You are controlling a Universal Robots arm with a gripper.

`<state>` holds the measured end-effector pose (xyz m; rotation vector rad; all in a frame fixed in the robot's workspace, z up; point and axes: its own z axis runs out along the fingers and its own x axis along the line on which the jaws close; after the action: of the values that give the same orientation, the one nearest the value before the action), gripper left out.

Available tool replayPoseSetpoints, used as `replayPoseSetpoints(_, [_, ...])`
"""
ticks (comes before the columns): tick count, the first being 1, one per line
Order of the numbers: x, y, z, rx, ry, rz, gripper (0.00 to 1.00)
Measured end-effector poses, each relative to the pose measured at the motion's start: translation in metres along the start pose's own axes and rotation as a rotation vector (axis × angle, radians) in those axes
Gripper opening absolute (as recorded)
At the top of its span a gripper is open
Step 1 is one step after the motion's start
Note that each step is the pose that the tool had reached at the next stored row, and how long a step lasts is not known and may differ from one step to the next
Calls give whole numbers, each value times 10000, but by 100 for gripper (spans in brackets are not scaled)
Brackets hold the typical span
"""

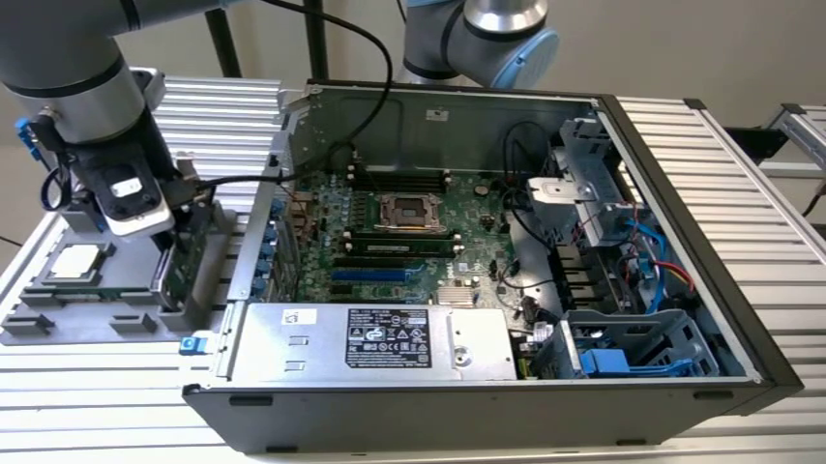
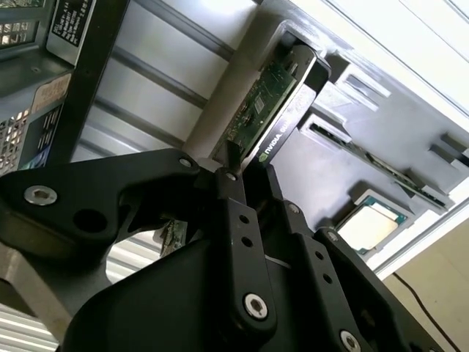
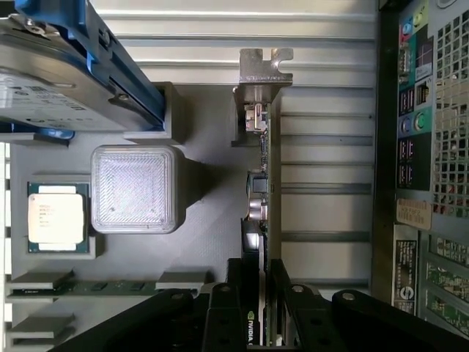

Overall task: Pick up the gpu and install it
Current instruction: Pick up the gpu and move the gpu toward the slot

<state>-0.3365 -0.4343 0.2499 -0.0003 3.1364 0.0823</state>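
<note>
The gpu [image 1: 193,275] is a thin green card that stands on edge in a slot of the grey tray [image 1: 77,324], at the exterior view's left of the computer case. Both wrist views show its green board [image 3: 267,183] [image 2: 265,110] edge-on, with a black cooler on one face. A silver bracket [image 3: 261,70] caps its far end. My gripper [image 1: 178,249] [image 3: 256,270] [image 2: 243,174] is down over the card's middle. Its black fingers [image 3: 238,308] sit on either face, pressed against the card. The card rests in its tray slot.
The open computer case [image 1: 684,184] lies at the exterior view's right, with the motherboard [image 1: 400,242] and power supply [image 1: 374,338] exposed. The tray also carries a square silver CPU chip [image 1: 72,263] [image 3: 55,218], a hard drive with blue rails [image 3: 58,66] and a memory stick [image 3: 88,288].
</note>
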Motion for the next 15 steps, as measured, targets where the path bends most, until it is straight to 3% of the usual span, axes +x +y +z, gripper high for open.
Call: replayPoseSetpoints(15, [-1, 5, -108, 0, 0, -1, 0])
